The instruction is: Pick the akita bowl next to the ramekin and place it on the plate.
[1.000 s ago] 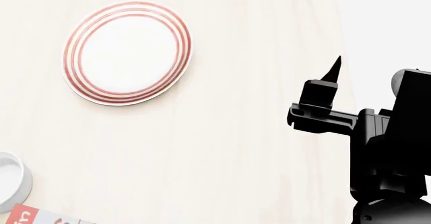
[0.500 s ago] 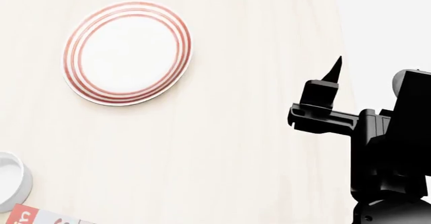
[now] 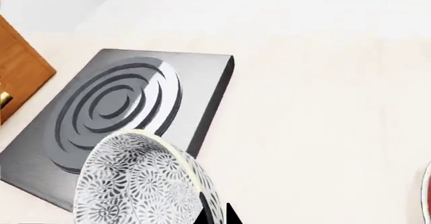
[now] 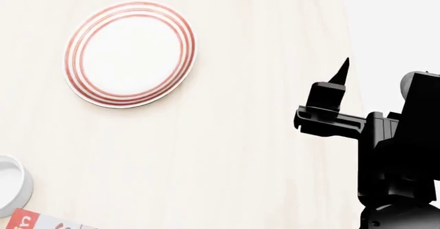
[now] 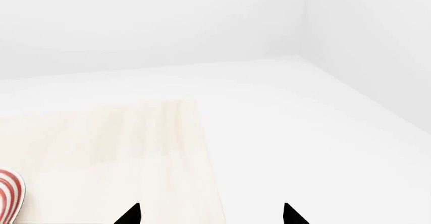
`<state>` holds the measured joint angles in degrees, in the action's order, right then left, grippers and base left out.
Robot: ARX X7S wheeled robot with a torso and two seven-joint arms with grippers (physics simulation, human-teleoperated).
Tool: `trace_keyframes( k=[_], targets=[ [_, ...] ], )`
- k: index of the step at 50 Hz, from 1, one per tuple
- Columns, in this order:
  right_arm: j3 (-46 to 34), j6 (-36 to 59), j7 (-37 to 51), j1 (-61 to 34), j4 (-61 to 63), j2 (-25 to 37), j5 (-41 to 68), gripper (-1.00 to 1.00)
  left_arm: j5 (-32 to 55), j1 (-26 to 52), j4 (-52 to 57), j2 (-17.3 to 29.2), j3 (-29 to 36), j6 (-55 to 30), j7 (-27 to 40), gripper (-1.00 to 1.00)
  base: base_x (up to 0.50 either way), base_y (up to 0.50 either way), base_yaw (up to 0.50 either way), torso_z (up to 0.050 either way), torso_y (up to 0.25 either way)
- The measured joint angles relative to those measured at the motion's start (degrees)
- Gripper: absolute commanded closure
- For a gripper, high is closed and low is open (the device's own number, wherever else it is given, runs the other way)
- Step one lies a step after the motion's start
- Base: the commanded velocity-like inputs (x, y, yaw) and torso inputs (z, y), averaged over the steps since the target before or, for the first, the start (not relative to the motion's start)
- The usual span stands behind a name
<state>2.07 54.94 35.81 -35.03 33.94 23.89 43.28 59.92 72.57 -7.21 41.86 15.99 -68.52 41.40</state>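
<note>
Pale, faintly grained wood forms the table (image 4: 227,151), matte and flat. On it lies the plate (image 4: 131,53), a shallow white disc with concentric red rings round its rim; the head view shows it bare. At that view's lower left edge sits the ramekin (image 4: 12,183), a plain white straight-sided cup, only partly in frame, with a corner of a printed red-and-white card (image 4: 34,221) beside it.

Compared with the head views of a second ago, nothing visible has shifted: plate, ramekin and the black right arm keep the same places.

Only the left wrist view shows the akita bowl (image 3: 145,183), glossy, covered in a fine grey floral pattern, close to the lens and above a dark grey slab (image 3: 128,118) cut with concentric circular grooves. The left gripper (image 3: 215,216) is clamped on the bowl's rim. The right wrist view shows the right gripper (image 5: 210,215) with its two black tips wide apart, holding nothing, over the table's edge.
</note>
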Motion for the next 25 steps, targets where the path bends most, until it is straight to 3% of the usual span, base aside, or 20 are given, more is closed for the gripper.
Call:
trace_keyframes(
  k=[12,25],
  targets=[
    [-0.1,-0.2,0.1,0.0,0.0,0.1,0.2,-1.00,-9.6,17.6,-7.1,-4.9,15.0,4.5,-15.8,1.00,0.00,0.00,0.00,0.000,0.000],
    [-0.4,-0.8,0.1,0.2,-0.2,0.3,0.1,-1.00,-17.4,25.5,-12.1,-9.9,20.4,15.9,-21.5,1.00,0.00,0.00,0.00,0.000,0.000]
  ],
)
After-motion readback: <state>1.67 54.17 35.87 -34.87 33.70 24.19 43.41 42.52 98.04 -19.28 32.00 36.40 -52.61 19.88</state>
